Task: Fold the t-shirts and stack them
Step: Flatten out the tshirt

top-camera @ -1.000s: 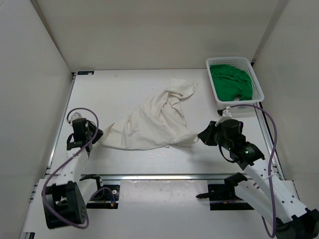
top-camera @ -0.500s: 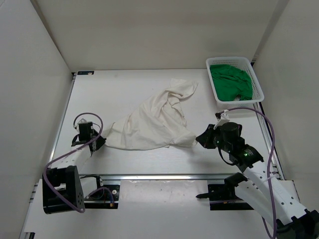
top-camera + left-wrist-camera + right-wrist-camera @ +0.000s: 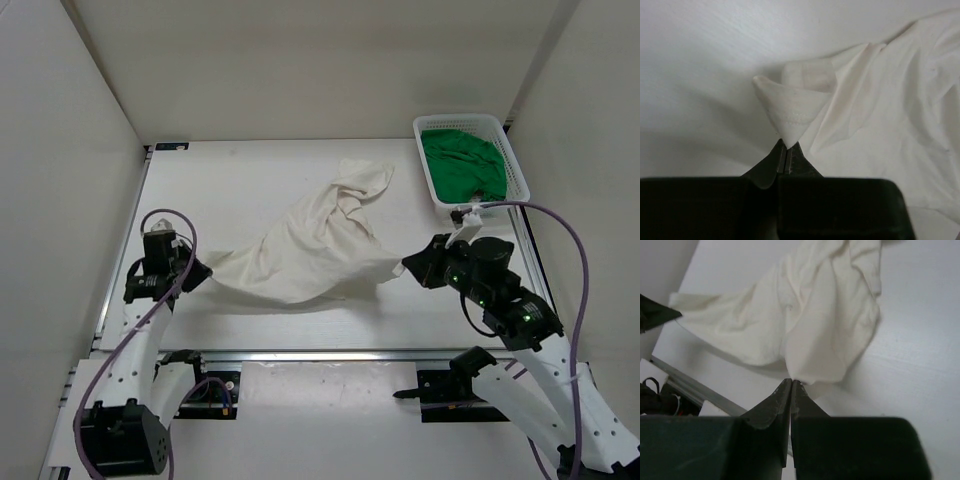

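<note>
The white t-shirt (image 3: 310, 245) lies crumpled across the middle of the table, its near edge lifted and stretched between my two grippers. My left gripper (image 3: 196, 272) is shut on the shirt's left corner (image 3: 790, 117). My right gripper (image 3: 408, 268) is shut on the shirt's right corner (image 3: 812, 362). The green t-shirt (image 3: 462, 165) lies bunched in the white mesh basket (image 3: 518, 170) at the back right. The red t-shirt is out of view.
White walls close in the table on the left, back and right. A metal rail (image 3: 330, 355) runs along the near edge between the arm bases. The basket stands just behind my right arm.
Both grippers have risen and moved apart with the shirt's corners. The near edge of the white shirt is now lifted and drawn taut, casting a shadow on the table.
</note>
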Motion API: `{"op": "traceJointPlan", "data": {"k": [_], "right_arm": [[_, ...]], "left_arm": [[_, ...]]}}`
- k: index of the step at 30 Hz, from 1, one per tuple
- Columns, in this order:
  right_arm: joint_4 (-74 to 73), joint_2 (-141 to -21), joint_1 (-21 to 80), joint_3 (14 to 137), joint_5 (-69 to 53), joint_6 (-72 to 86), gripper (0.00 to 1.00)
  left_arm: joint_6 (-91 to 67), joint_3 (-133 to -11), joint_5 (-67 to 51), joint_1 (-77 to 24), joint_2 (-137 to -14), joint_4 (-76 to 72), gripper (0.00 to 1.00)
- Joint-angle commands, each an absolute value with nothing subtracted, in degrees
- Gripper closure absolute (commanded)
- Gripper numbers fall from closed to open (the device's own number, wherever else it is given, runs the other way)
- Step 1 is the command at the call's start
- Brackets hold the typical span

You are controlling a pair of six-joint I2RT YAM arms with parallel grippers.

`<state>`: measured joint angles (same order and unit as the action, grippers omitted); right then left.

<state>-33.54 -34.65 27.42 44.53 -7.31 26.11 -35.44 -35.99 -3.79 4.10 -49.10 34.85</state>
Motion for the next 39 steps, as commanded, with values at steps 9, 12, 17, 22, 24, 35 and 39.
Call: {"op": "traceJointPlan", "data": {"k": [9,12,17,22,24,35,39], "right_arm": [[-31.47,-40.34,19.95,42.37,-7.03,19.25,1.00],[-29.89,-42.27,19.34,41.49,-7.29,19.34,1.00],[-28.74,-42.19,19.34,40.43,-8.17,19.25,1.00],[-28.21,-41.22,20.56,38.59,-8.35,19.34,1.00],[-27.95,-41.31,21.00,38.06,-8.43,19.60,1.00],[-29.44,-40.88,21.19,40.34,-8.70,19.69,1.00],[-29.80,-40.25,21.09,40.69,-8.52,20.56,1.00]], "left_arm": [[-30.06,-49.29,-14.77,8.26,-70.56,42.99,0.14],[-31.11,-54.12,-13.53,8.09,-78.47,37.81,0.21],[-33.31,-50.73,-14.78,10.02,-77.55,32.35,0.54],[-31.29,-40.45,-5.12,10.91,-62.78,34.27,0.77],[-30.42,-39.11,-2.65,7.23,-56.71,34.19,0.63],[-25.93,-42.20,13.25,-11.25,-66.80,36.03,0.20],[-24.96,-39.47,11.44,-8.80,-65.65,33.85,0.19]]}}
